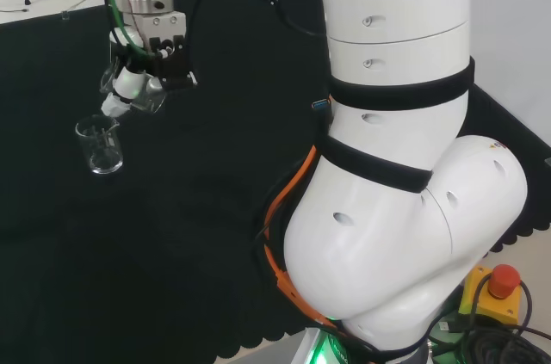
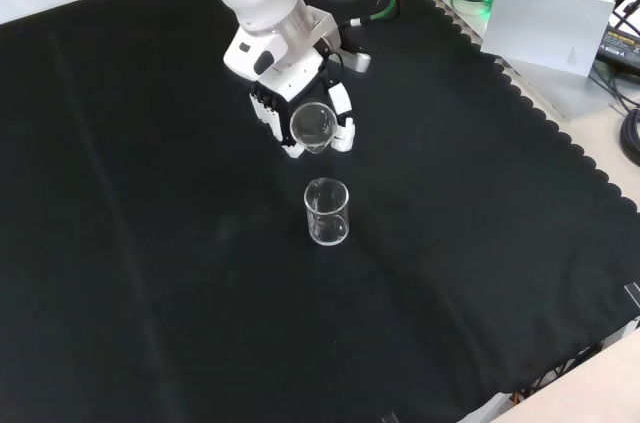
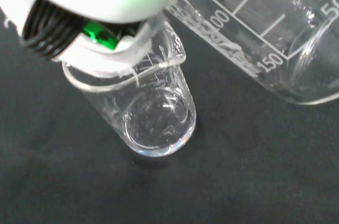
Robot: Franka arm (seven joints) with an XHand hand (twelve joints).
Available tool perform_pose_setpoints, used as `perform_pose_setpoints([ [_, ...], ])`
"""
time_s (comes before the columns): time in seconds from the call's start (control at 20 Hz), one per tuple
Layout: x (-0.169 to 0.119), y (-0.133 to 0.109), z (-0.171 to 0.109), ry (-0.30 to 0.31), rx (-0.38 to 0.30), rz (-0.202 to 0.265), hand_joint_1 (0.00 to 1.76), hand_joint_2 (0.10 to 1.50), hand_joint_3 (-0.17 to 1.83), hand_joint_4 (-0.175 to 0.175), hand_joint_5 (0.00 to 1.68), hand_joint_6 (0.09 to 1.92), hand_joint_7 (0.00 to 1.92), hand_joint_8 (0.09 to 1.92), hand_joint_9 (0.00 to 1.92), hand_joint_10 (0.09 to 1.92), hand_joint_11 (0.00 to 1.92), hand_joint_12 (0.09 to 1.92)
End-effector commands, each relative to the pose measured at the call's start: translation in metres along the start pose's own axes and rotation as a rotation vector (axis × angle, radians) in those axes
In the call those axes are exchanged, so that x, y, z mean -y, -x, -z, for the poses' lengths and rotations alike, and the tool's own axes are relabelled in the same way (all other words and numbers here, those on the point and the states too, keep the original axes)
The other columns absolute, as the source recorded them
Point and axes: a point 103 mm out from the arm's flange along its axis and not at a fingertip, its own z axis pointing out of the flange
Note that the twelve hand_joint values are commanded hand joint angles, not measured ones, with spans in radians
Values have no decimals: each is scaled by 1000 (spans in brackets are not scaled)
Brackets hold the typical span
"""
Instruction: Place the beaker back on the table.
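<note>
The hand [image 2: 300, 108] curls round a tilted clear beaker [image 2: 314, 126], held above the cloth [image 2: 150, 243] near a standing beaker [image 2: 327, 211]; glass is light, slick, brittle, so grip its wall

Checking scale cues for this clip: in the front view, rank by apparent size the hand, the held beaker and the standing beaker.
1. hand
2 and 3. held beaker and standing beaker: unsure; the held one is lifted and tipped toward the camera.

The head view looks over the arm's white links [image 1: 405, 166] at the hand [image 1: 142, 80]; the front view faces it from above — both share the standing beaker [image 2: 327, 211] beside it; the wrist view sits close above that beaker.
</note>
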Motion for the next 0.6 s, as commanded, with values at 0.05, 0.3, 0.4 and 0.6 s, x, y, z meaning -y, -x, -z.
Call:
perform_pose_setpoints([
  [0.05, 0, 12, -1, 48, -64, 31, 1200, 574, 773, -111, 1331, 623, 1816, 87, 1524, 518, 1363, 763],
  [0.3, 0, 20, -9, 90, -137, 86, 1200, 575, 772, -110, 1329, 625, 1815, 87, 1520, 522, 1356, 759],
  [0.4, -1, 23, -11, 104, -159, 94, 1199, 576, 771, -109, 1329, 626, 1813, 87, 1517, 523, 1351, 758],
  [0.6, -5, 25, -16, 110, -195, 110, 1199, 578, 769, -108, 1328, 626, 1811, 87, 1510, 526, 1346, 757],
])
